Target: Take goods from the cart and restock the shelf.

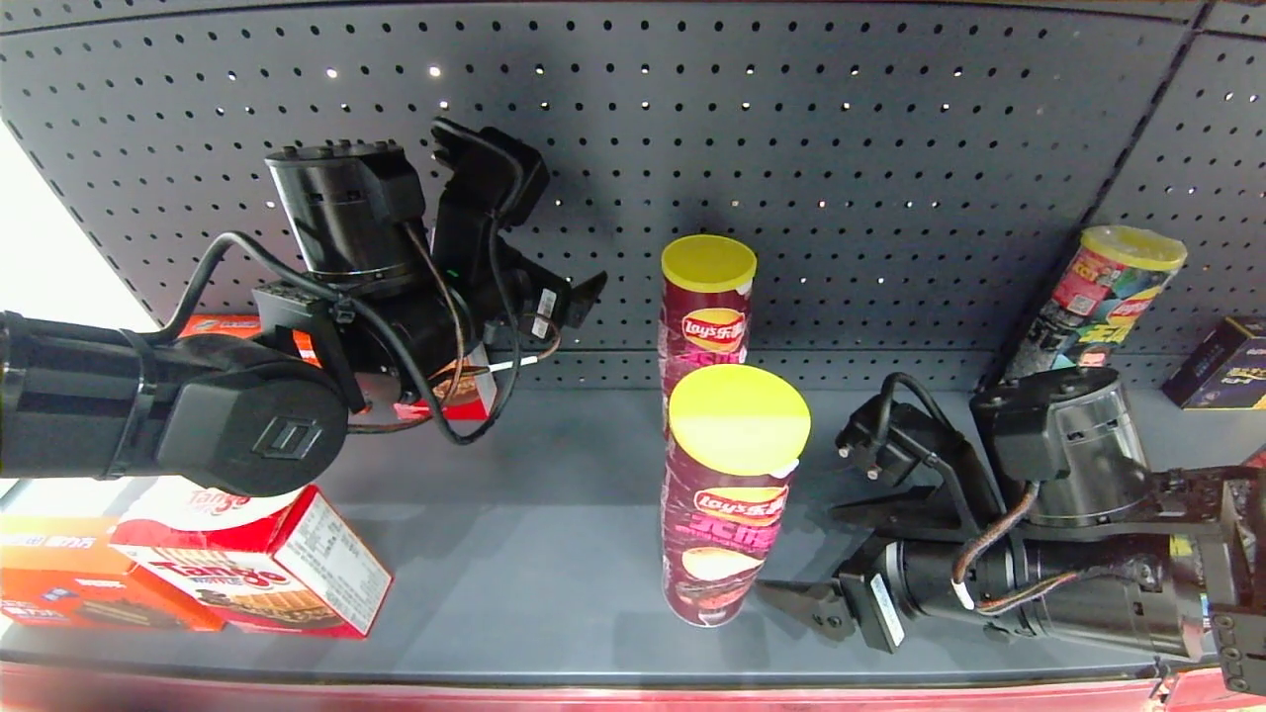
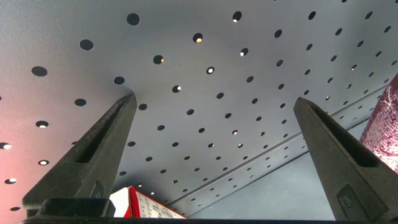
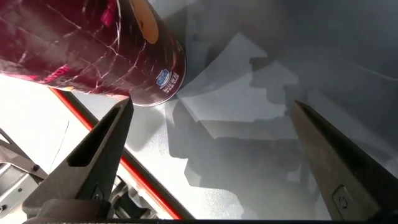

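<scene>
Two maroon chip cans with yellow lids stand upright on the grey shelf (image 1: 514, 524): a front can (image 1: 730, 494) and a back can (image 1: 706, 297) close to the pegboard wall. My right gripper (image 1: 816, 554) lies low on the shelf just right of the front can, open and holding nothing. In the right wrist view the front can's base (image 3: 124, 56) sits just beyond one fingertip of that gripper (image 3: 211, 104), outside the gap. My left gripper (image 1: 544, 227) hangs raised at the left, open and empty, facing the pegboard (image 2: 249, 56).
A red-and-white wafer box (image 1: 272, 569) and an orange box (image 1: 69, 588) lie at the front left. Another red box (image 1: 470, 394) sits behind the left arm. A dark can with a yellow lid (image 1: 1103, 287) leans at the back right beside a dark box (image 1: 1221, 366).
</scene>
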